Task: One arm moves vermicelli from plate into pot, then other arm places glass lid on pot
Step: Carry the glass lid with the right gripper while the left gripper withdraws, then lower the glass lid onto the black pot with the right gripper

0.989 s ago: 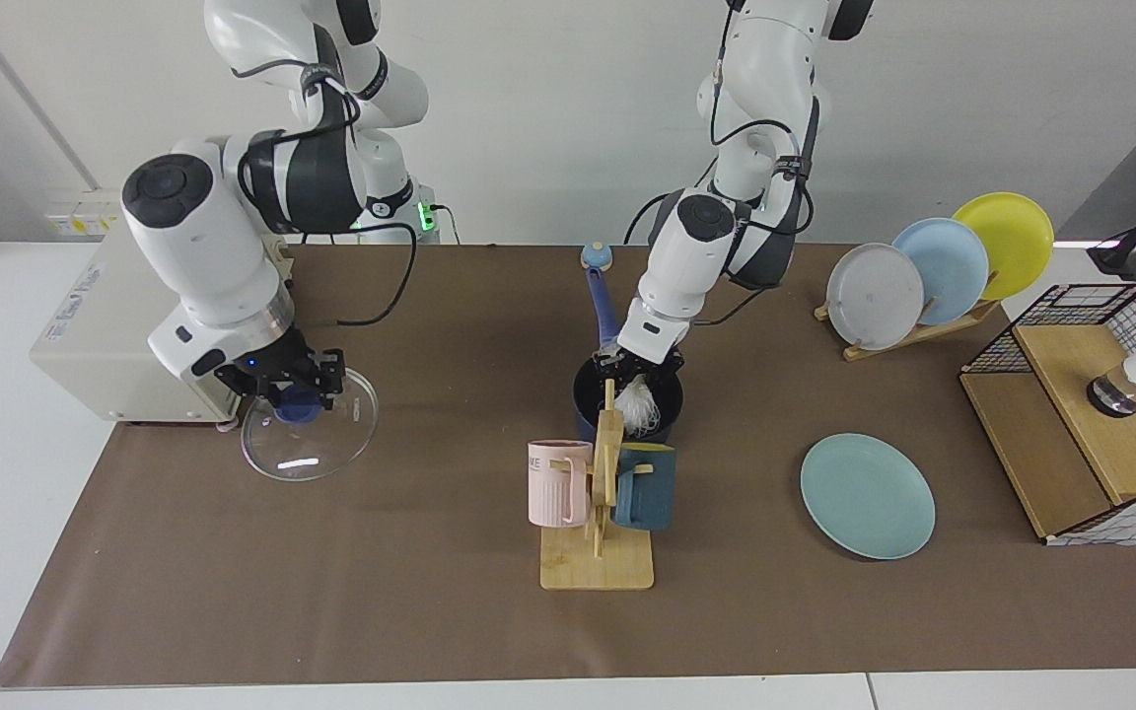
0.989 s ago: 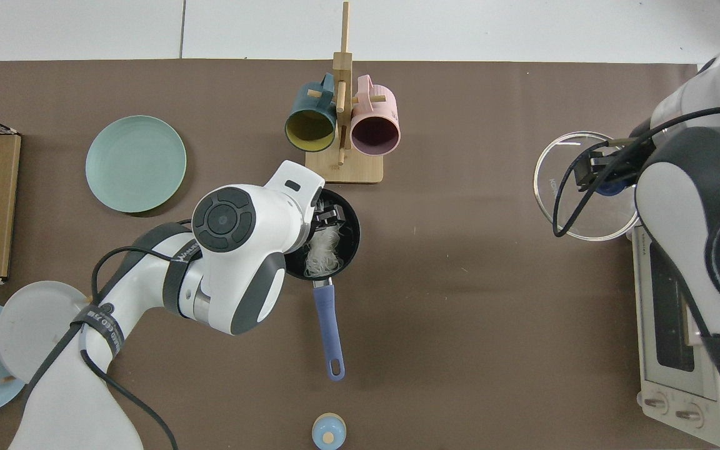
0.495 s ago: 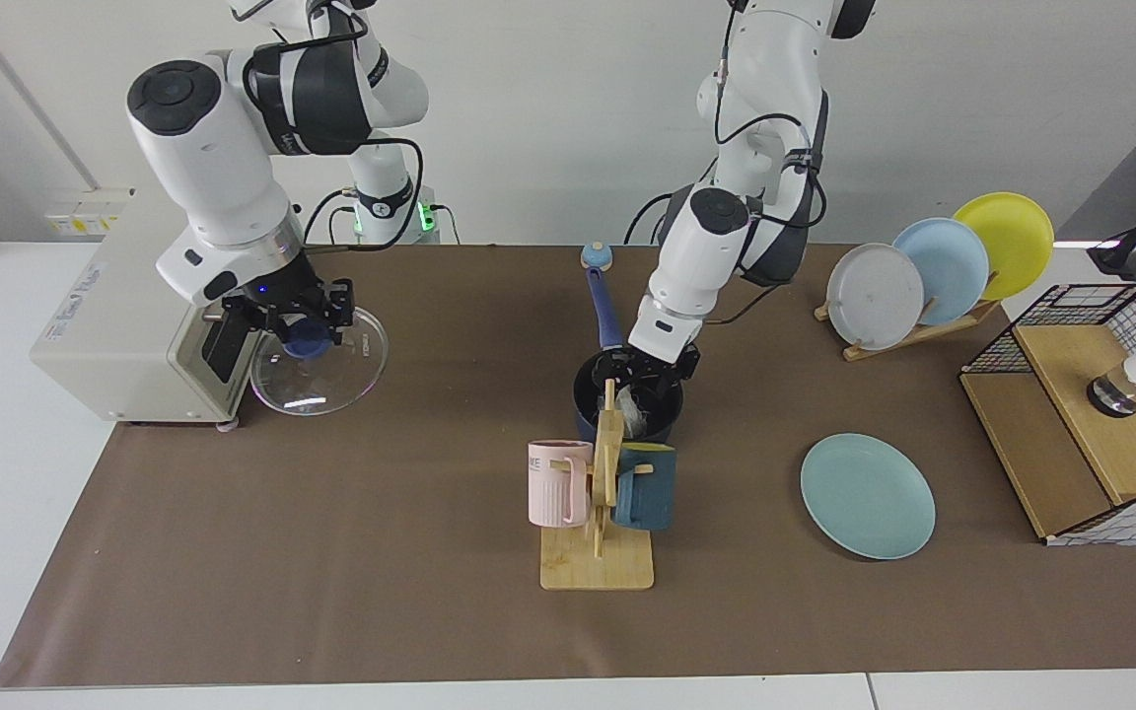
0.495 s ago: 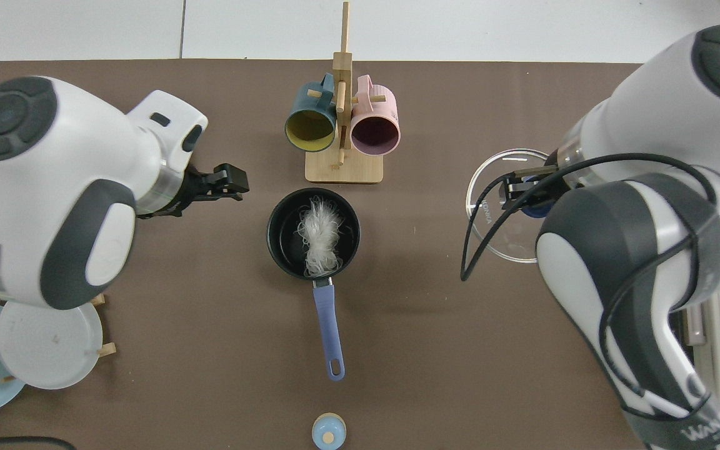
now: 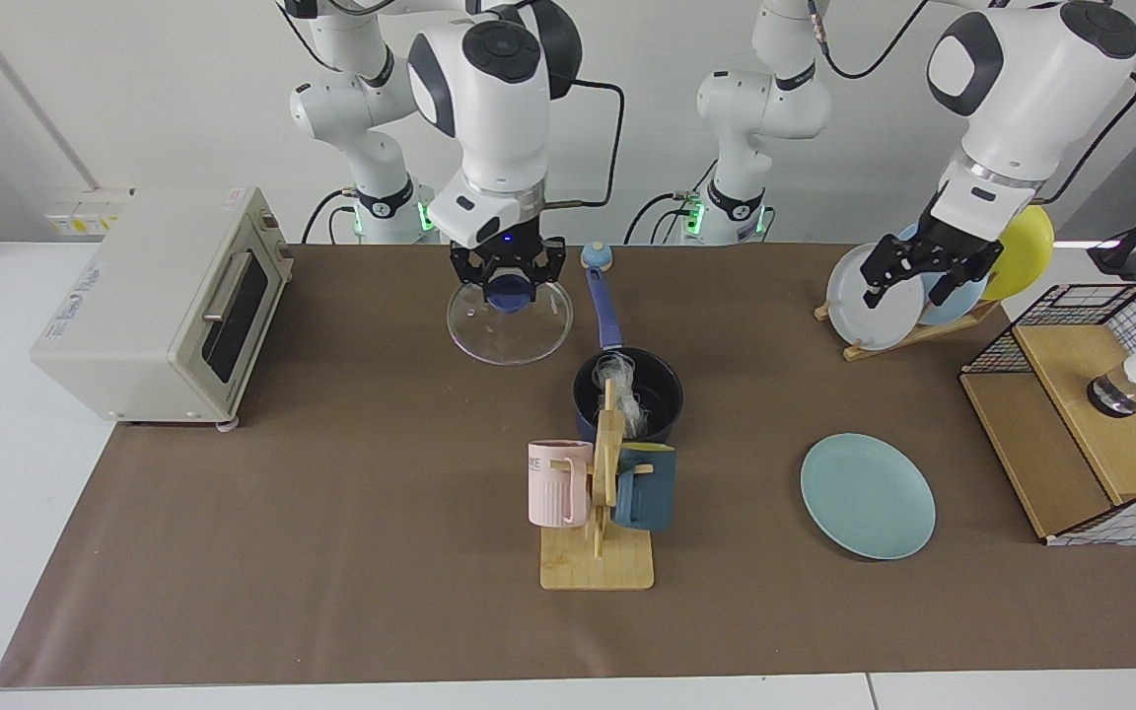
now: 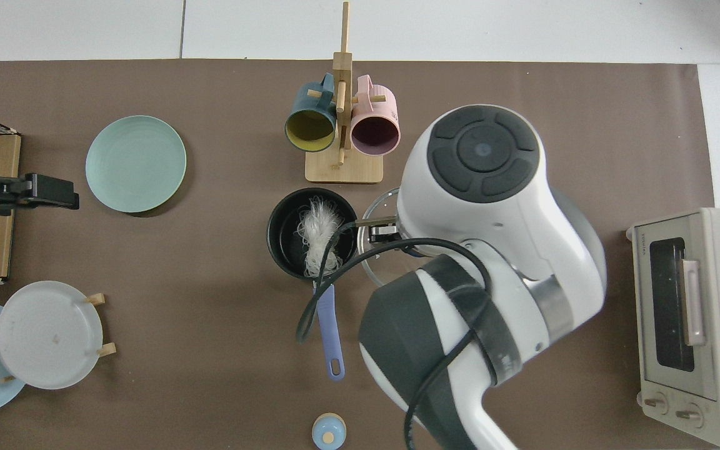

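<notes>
Carrying the glass lid (image 5: 509,320) in my right gripper (image 5: 509,281), fingers pinching its blue knob, upper middle of the facing view, lid hanging in the air just up-left of the pot (image 5: 627,396) and not over it yet. Pot sits at frame centre, partly behind the mug rack (image 5: 598,513), long handle pointing toward the top of the frame; the vermicelli (image 5: 624,390) is inside it, white strands showing above the rim. Plate (image 5: 867,496) lower right, bare. My left gripper (image 5: 923,268) is up at the right of the frame in front of the plate stand (image 5: 908,330), fingers spread, holding nothing, arm still moving. Top view: my right arm's big white body fills the centre-right and hides most of the lid; only an arc of glass rim (image 6: 375,203) shows just right of the pot (image 6: 285,250). Vermicelli (image 6: 319,240) lies in a loose clump across the pot, a few strands near the handle side of the rim. Left gripper (image 6: 41,190) at the left edge, just left of the plate (image 6: 135,163). Handling guess: lid is stiff, fairly heavy, breakable and slick on the glass, so the knob is the only sensible hold; it may swing, so set it down level. Noodles are light and soft; stray strands could get caught under the rim.
</notes>
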Available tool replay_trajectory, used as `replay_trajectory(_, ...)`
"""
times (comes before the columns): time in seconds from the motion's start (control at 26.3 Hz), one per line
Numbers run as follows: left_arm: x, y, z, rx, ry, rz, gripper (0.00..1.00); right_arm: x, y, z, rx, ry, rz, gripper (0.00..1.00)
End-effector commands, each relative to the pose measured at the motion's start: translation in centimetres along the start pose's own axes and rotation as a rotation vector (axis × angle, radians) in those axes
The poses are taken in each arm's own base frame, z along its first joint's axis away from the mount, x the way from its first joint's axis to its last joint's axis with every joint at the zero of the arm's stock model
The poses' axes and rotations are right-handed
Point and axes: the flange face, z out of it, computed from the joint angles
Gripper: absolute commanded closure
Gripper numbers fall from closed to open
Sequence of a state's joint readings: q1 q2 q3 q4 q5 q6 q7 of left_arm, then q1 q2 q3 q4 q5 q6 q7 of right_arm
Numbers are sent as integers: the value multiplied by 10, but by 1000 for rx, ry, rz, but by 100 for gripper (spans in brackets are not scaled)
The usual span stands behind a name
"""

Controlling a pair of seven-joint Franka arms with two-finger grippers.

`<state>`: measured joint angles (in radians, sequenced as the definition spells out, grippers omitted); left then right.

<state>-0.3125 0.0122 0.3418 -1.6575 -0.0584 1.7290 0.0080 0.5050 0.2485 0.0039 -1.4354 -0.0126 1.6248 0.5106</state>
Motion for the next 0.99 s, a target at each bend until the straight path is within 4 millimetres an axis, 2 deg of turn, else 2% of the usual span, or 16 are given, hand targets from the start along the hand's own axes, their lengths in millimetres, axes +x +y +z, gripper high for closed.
replay_trajectory(0.0,-6,-15,0,27,-15,46,0,17,-64,23,-24,-4,49,100)
replay_trajectory(0.15,-5,-35,0,50,-8,15,0,19,-113,56,-37,-2,82,100)
replay_trajectory(0.23,-3,-30,0,49,-1,23,0,25,-126,69,-39,1,83,100)
replay_trajectory(0.3,-2,-34,2,50,1,2,0,34,-130,75,-33,12,87,100)
replay_trajectory(0.57,-1,-18,2,45,3,-2,0,41,-147,100,-10,29,63,100)
replay_trajectory(0.68,-2,-18,3,43,-1,-48,0,38,-155,101,-1,41,48,100)
replay_trajectory(0.8,-3,-17,3,43,-6,-27,0,42,-160,108,8,53,43,100)
replay_trajectory(0.95,-4,-22,3,46,-11,-11,0,45,-161,107,13,57,22,100)
